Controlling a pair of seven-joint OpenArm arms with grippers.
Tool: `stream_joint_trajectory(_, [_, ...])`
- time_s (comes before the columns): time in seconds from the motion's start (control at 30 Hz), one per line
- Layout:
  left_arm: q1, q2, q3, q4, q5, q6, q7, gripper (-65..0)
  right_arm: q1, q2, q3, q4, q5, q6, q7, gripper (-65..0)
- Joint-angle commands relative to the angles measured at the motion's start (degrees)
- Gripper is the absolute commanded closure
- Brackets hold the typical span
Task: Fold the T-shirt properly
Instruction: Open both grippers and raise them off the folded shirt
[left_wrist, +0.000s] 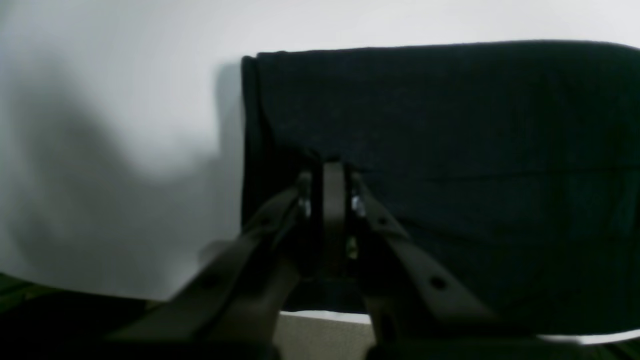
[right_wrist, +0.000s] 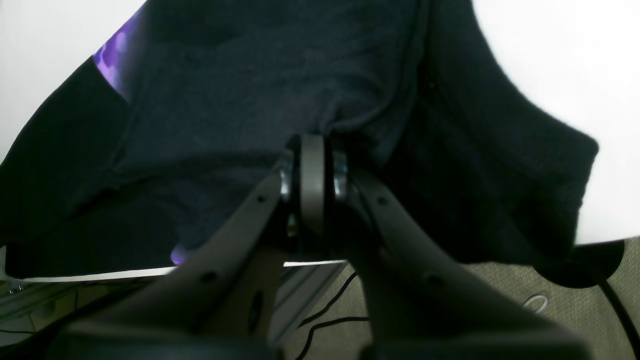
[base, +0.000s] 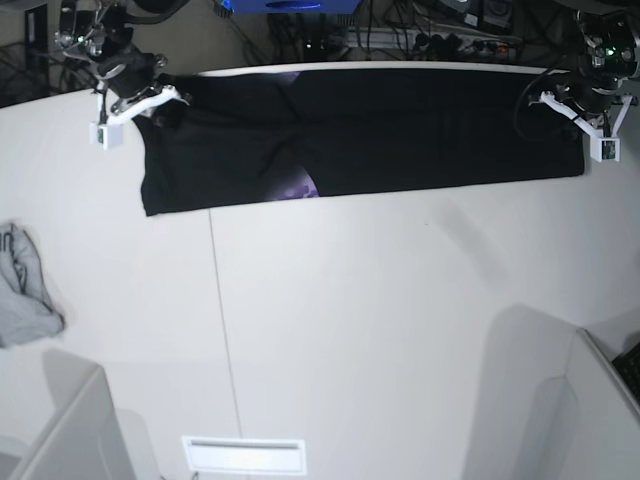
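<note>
both grippers (left_wrist: 330, 172) (right_wrist: 312, 145) pinching black t-shirt (base: 400, 130), long folded band, purple print peeking

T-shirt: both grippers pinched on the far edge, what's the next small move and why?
Probably draw both arms toward the near edge together. The left gripper and right gripper are each shut on the T-shirt, which lies as a long band along the table far edge, purple print peeking out.

T-shirt (base: 420, 130): black, purple print patch showing, pattern blurred. Table (base: 380, 320): white. Small cloth (base: 25, 290): light grey.
</note>
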Motion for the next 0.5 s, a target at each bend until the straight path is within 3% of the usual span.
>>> stream_joint_trajectory(0.0, [0.15,-0.8,-0.7,0.81,0.11,0.09,-1.12,0.0,-0.52,0.34,0.21,0.83,0.65,0.56,0.62,0.0])
stream_joint_trajectory(0.17, [0.15,-0.89,-0.79,0.81,0.29,0.09,-1.12,0.0,-0.61,0.34,0.57,0.83,0.74,0.56,-0.88,0.0])
stream_joint_trajectory(0.2, [0.15,-0.89,-0.88,0.81,0.29,0.09,-1.12,0.0,-0.61,-0.1,0.65,0.83,0.56,0.56,-0.88,-5.4])
stream_joint_trajectory(0.3, [0.06,-0.8,-2.55,1.16,-0.06,0.09,-1.21,-15.6,-1.14,-1.16,2.24,1.09,0.39,0.56,-0.44,-22.8])
stream_joint_trajectory(0.4, [-1.43,-0.54,-5.72,1.51,-0.15,0.09,-1.21,-34.9,-1.31,-1.95,4.26,1.88,0.39,0.56,-0.35,-25.5])
stream_joint_trajectory(0.47, [-1.69,-0.36,-8.18,1.87,-0.24,0.01,-1.21,-43.1,-1.31,-2.12,5.23,2.94,0.39,0.82,-0.35,-25.5])
